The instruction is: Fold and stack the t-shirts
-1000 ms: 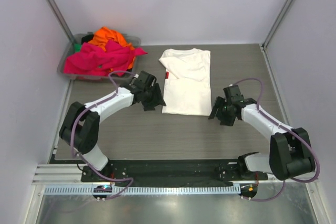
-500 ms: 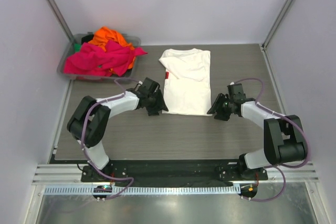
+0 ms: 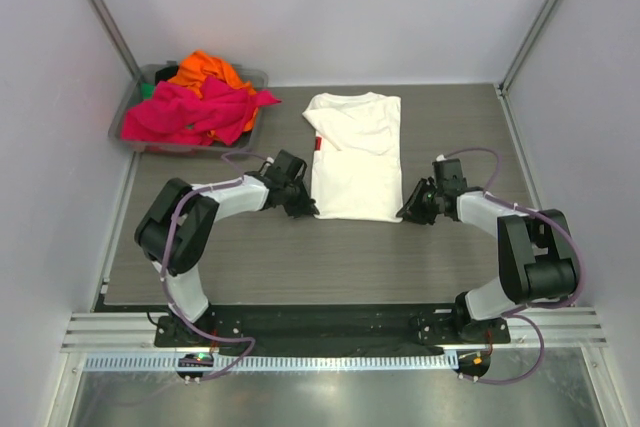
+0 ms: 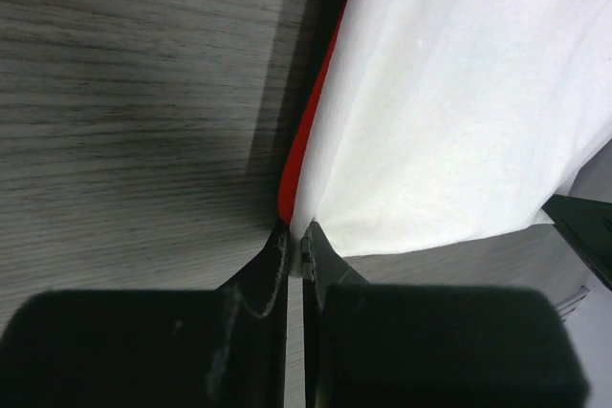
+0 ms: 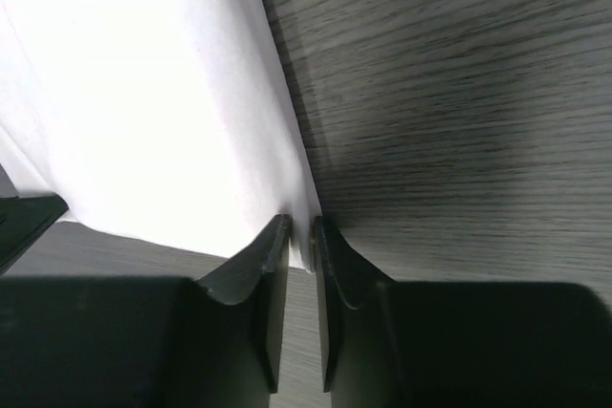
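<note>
A cream-white t-shirt (image 3: 355, 152) lies flat on the table, folded into a long narrow shape, with a small red mark (image 3: 317, 144) on its left edge. My left gripper (image 3: 303, 209) sits at its near left corner, shut on the cloth. In the left wrist view the jaws (image 4: 295, 231) pinch white cloth (image 4: 459, 93) with a red strip (image 4: 308, 131) beside it. My right gripper (image 3: 408, 213) is at the near right corner. In the right wrist view its jaws (image 5: 302, 226) are shut on the shirt's corner (image 5: 143, 93).
A grey bin (image 3: 120, 129) at the back left holds a hot pink t-shirt (image 3: 195, 112) and an orange t-shirt (image 3: 205, 69), piled loosely. Pale walls and metal posts (image 3: 100, 7) bound the table on three sides. Bare wood-grain table (image 3: 350, 257) lies between the shirt and the arm bases.
Both grippers have moved inward to the shirt's near corners and closed on the cloth. The shirt itself lies as before.
</note>
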`<action>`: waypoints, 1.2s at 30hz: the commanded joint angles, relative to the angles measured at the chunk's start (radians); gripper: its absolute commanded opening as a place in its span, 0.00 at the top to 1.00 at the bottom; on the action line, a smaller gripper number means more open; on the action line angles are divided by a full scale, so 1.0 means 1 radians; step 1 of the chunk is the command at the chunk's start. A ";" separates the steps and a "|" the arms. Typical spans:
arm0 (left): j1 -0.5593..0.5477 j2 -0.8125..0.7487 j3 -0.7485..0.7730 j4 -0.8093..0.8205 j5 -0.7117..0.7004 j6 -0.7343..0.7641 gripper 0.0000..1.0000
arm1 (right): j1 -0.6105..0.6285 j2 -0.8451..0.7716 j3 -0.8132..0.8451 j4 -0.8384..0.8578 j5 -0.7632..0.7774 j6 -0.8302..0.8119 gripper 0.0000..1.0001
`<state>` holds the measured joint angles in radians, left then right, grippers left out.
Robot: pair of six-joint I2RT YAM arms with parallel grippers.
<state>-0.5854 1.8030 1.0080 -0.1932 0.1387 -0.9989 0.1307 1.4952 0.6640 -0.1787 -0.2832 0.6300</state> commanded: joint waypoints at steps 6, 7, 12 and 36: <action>-0.005 -0.026 -0.025 0.006 0.004 -0.027 1.00 | -0.005 -0.056 -0.032 -0.059 -0.008 -0.006 0.99; -0.007 -0.039 -0.032 -0.023 0.001 -0.029 1.00 | -0.005 -0.073 -0.037 -0.079 -0.022 0.000 0.99; -0.017 -0.180 -0.074 -0.124 0.001 -0.030 1.00 | -0.003 -0.225 -0.098 -0.188 -0.054 0.037 0.99; -0.102 -0.533 0.228 -0.776 -0.264 0.000 1.00 | 0.012 -0.535 0.253 -0.746 0.004 0.036 0.99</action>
<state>-0.7284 1.2106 1.1606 -0.8413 -0.0147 -1.0698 0.1486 0.9104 0.8436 -0.8837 -0.3801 0.7067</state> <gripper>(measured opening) 0.032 0.026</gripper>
